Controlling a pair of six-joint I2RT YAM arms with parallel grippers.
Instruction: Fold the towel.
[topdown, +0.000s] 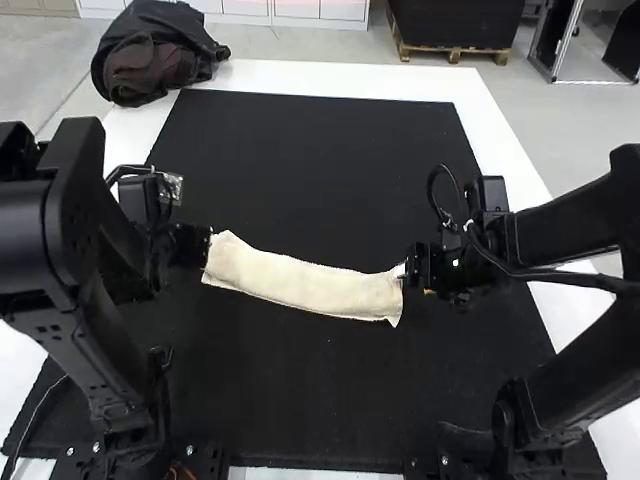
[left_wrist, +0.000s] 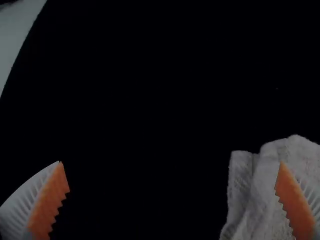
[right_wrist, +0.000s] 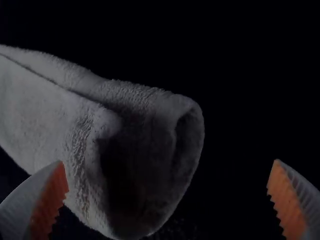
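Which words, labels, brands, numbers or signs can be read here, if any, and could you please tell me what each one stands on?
There are none that I can read.
Towel: no lettering on the parts in view.
Black mat and white table: no readable text.
Left arm and right arm: nothing legible; any small marks are too small to make out.

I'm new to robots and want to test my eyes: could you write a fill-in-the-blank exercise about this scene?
The towel is cream, but the mat beneath it is ____.
The left gripper is ____, not shut.
Its finger pads are coloured ____.

Missing words: black; open; orange.
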